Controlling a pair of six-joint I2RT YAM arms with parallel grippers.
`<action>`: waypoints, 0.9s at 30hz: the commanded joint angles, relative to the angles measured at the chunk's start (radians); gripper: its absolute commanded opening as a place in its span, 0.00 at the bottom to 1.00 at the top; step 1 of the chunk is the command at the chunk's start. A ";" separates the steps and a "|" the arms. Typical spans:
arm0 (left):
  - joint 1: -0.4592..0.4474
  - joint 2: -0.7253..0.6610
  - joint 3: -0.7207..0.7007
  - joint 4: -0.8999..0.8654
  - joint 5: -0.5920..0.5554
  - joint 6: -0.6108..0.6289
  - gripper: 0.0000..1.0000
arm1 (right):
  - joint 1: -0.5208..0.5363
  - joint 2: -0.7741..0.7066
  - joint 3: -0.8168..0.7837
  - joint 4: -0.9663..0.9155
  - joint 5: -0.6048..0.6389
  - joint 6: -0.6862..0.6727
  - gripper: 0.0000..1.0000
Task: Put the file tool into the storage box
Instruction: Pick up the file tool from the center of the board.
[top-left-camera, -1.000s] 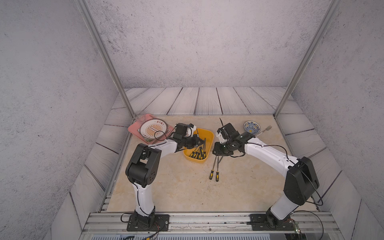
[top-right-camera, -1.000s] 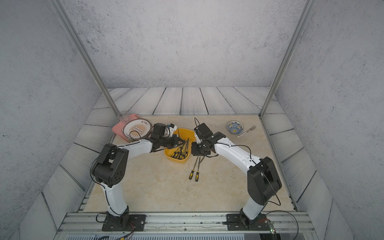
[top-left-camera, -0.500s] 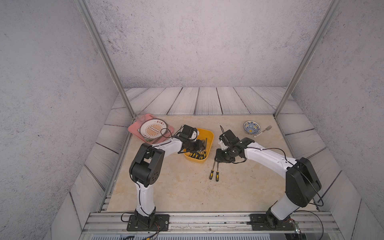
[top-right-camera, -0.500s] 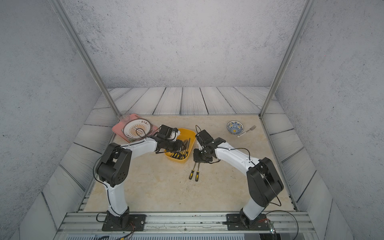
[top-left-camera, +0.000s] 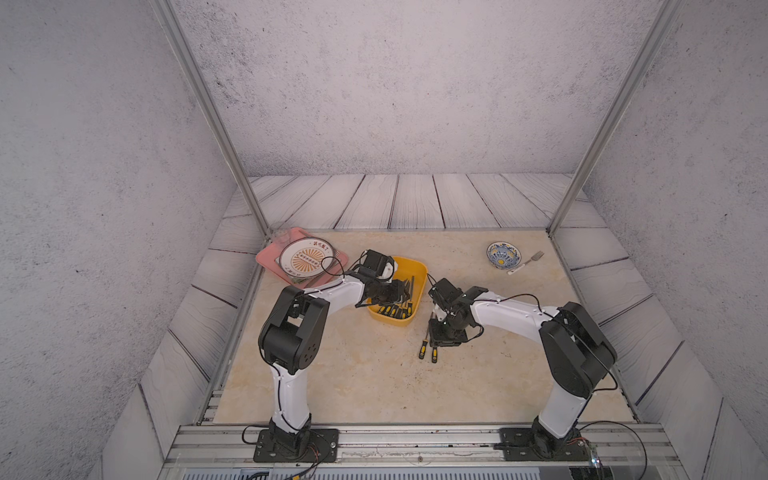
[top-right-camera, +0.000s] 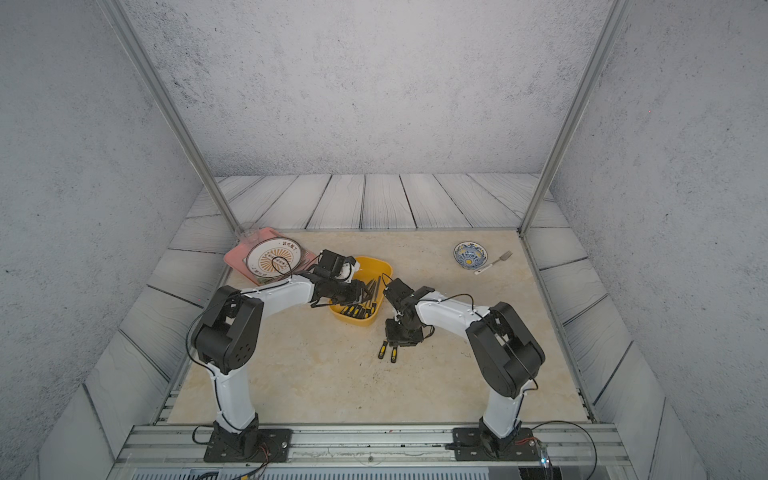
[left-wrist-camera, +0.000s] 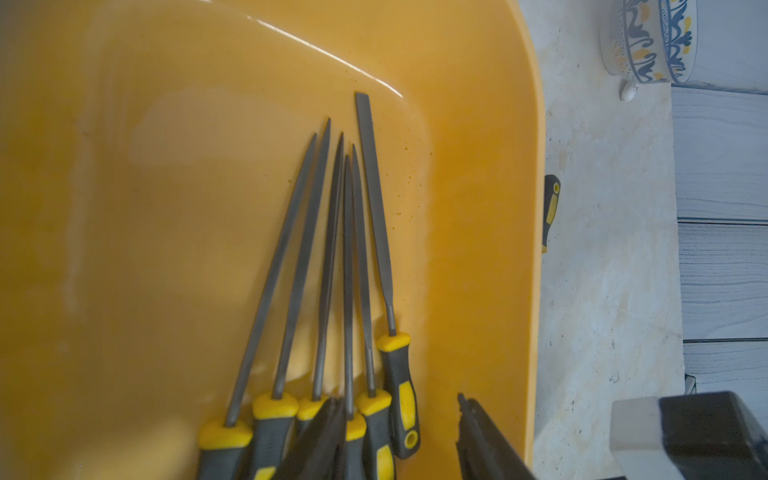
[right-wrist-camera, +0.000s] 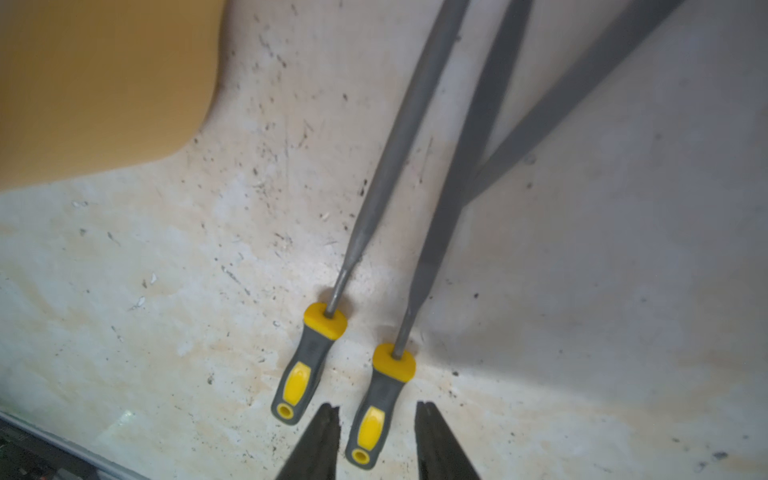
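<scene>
Looking at both top views, you are seeing the right jaws hanging low over two files (top-left-camera: 422, 349) lying side by side on the surface (top-left-camera: 353, 382), near the storage box (top-left-camera: 417, 269). Their yellow-and-black handles and part of the left blade are showing there, the rest being hidden under the right arm (top-left-camera: 511, 309). In the right wrist view those jaws are standing open, straddling the handle of one file tool (right-wrist-camera: 380, 399) with a gap on each side, gripping nothing, and only their tips are entering the frame. The neighbouring file (right-wrist-camera: 309, 357) is lying just beside it, handles apart, and both blades are running out of frame. A grey strip (right-wrist-camera: 582, 91) is crossing behind one blade; you cannot tell whether it is another blade or a shadow. The left jaws are hovering over the storage box, open and holding nothing. In the left wrist view one finger (left-wrist-camera: 316, 444) is covering part of the six files (left-wrist-camera: 328, 249) lying fanned on the box floor, all but the rightmost handle's end being cut off or hidden. Beyond the box wall, one more handle (left-wrist-camera: 552, 208) is peeking out, half hidden by the rim.
</scene>
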 joint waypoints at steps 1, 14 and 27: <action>0.000 -0.027 0.017 -0.008 0.004 0.007 0.49 | 0.014 0.027 -0.007 -0.049 0.037 -0.014 0.35; -0.002 -0.053 0.010 0.005 0.023 -0.007 0.57 | 0.064 0.052 -0.046 -0.083 0.137 0.000 0.08; -0.019 -0.072 -0.018 0.148 0.205 -0.071 0.67 | -0.005 -0.075 0.086 -0.062 0.041 -0.019 0.05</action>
